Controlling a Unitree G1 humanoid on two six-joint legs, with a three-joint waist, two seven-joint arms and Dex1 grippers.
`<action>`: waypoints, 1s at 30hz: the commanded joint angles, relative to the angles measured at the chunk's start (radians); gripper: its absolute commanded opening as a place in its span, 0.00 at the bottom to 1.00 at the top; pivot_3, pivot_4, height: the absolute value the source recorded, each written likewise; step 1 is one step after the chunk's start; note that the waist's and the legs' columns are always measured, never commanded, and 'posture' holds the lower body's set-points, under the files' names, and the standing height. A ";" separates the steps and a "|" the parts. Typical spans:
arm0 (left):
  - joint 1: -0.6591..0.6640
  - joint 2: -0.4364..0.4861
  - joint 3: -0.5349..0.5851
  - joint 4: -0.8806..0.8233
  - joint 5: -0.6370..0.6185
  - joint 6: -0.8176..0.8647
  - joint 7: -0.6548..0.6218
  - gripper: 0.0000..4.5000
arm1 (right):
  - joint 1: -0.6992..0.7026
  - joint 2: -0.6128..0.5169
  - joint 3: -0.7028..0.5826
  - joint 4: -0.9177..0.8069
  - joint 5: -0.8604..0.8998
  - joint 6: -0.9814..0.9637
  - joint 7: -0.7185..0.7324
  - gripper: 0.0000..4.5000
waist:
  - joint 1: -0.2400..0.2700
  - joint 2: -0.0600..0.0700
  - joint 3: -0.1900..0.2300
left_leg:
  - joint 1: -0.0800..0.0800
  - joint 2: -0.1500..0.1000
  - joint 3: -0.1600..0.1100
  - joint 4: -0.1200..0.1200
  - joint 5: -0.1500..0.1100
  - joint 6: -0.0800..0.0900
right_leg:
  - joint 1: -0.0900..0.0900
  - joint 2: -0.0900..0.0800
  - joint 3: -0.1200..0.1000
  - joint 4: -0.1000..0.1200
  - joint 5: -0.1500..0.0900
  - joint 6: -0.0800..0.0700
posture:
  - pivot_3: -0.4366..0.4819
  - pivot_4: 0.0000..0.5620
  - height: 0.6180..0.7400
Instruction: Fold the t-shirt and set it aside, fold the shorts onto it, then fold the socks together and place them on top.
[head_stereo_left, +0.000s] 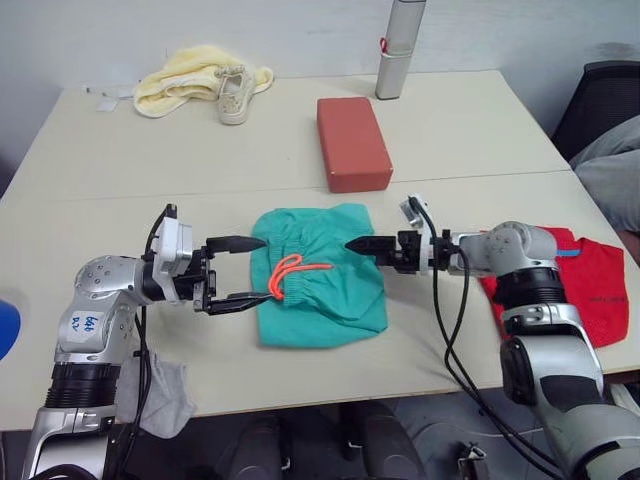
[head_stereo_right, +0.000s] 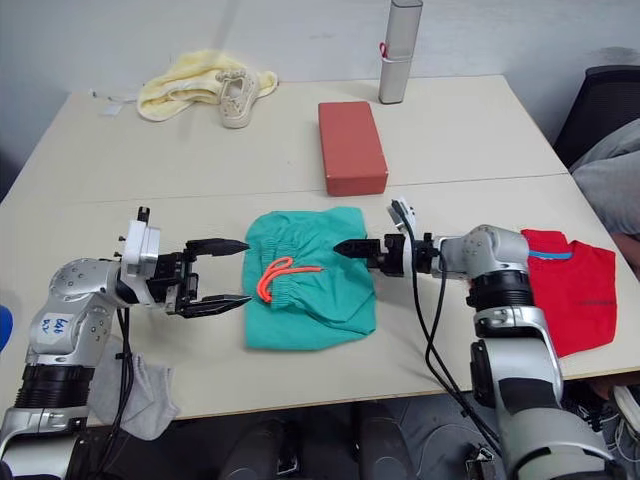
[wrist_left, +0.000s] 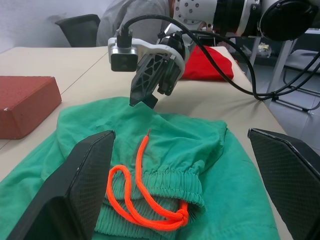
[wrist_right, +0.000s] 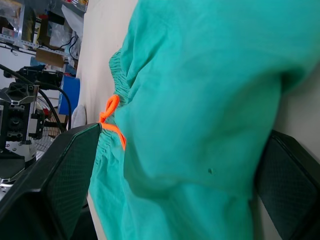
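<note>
The teal shorts (head_stereo_left: 320, 275) lie bunched mid-tabletop (head_stereo_left: 120, 215), orange drawstring (head_stereo_left: 290, 277) looped on the waistband. The left gripper (head_stereo_left: 238, 272) hovers at their left edge, jaws spread wide and empty; the right gripper (head_stereo_left: 362, 244) has its jaws on either side of the cloth's right edge (a grasp cannot be confirmed). The red t-shirt (head_stereo_left: 590, 285) lies at the right edge, a grey sock (head_stereo_left: 165, 395) front left.

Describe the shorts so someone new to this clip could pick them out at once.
On the pale table, look at the near middle, between the left gripper and the right gripper. The shorts lie there as a rumpled teal-green cloth. Their orange drawstring sets them apart from the brick-red box behind and the red t-shirt at the robot's right.
</note>
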 joint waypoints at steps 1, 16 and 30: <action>0.010 0.013 0.021 -0.046 -0.016 -0.006 0.006 1.00 | -0.007 0.068 0.039 0.077 -0.064 -0.040 -0.027 0.87 | -0.005 0.000 0.000 | 0.000 0.000 0.000 0.000 0.000 0.000 | 0.000 0.000 0.000 0.000 0.000 0.000 | 0.48 0.27 1.00; 0.007 -0.010 0.007 -0.058 -0.038 0.012 0.021 1.00 | 0.119 0.079 -0.294 -0.250 0.129 0.191 -0.085 0.01 | 0.007 0.000 0.000 | -0.002 0.000 -0.001 -0.002 0.000 -0.001 | -0.001 -0.001 0.000 -0.001 0.000 0.000 | 0.48 0.27 1.00; -0.084 -0.160 -0.076 0.072 -0.030 0.015 0.010 1.00 | 0.316 -0.022 -0.897 -0.791 1.190 -0.099 -1.146 0.01 | 0.034 0.004 0.003 | -0.007 -0.001 0.000 -0.002 0.001 0.000 | -0.007 0.000 0.000 -0.001 0.000 0.001 | 0.48 0.27 1.00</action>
